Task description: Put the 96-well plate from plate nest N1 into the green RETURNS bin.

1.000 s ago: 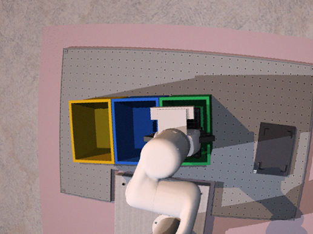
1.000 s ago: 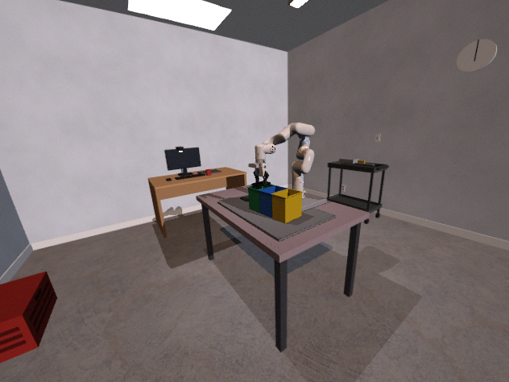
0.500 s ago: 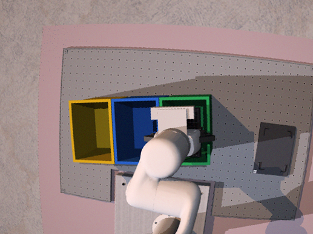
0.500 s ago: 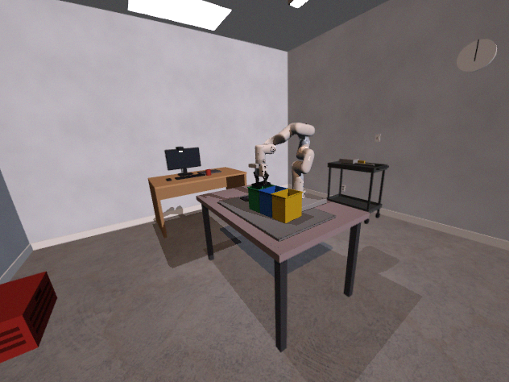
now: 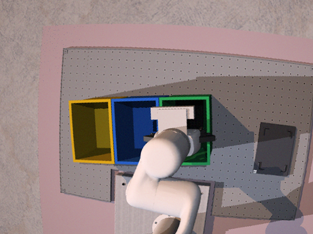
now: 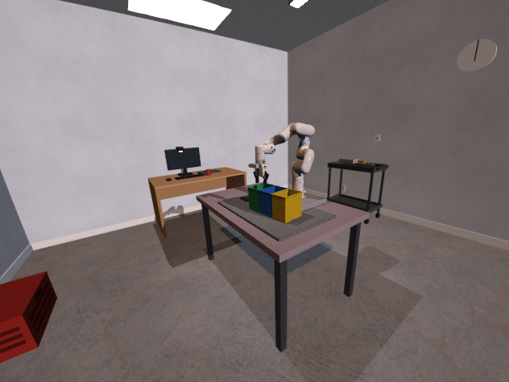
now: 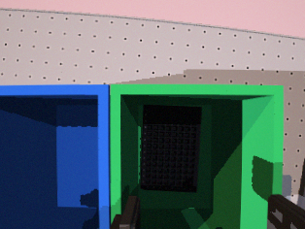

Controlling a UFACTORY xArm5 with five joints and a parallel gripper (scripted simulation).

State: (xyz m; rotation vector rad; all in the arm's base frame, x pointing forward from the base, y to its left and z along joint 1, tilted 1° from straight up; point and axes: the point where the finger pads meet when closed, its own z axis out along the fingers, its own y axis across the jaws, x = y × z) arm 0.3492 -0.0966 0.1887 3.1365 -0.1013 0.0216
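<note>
The black 96-well plate (image 7: 171,147) lies loose inside the green bin (image 7: 194,90) (image 5: 208,118) (image 6: 254,197), well below its rim. My gripper (image 7: 206,218) (image 6: 260,177) is open and empty, hanging above the green bin's opening, with a finger on either side at the bottom of the wrist view. In the overhead view my wrist hides most of the bin's inside. The dark plate nest N1 (image 5: 274,149) stands empty to the right of the bins. All three bins stand upright.
The blue bin (image 5: 113,130) (image 7: 103,146) (image 6: 267,201) touches the green one, and the yellow bin (image 5: 71,128) (image 6: 287,207) stands beyond it. They rest on a grey pegboard (image 5: 190,68) on the pink table (image 5: 50,78). My arm's base plate (image 5: 204,199) is at the near edge.
</note>
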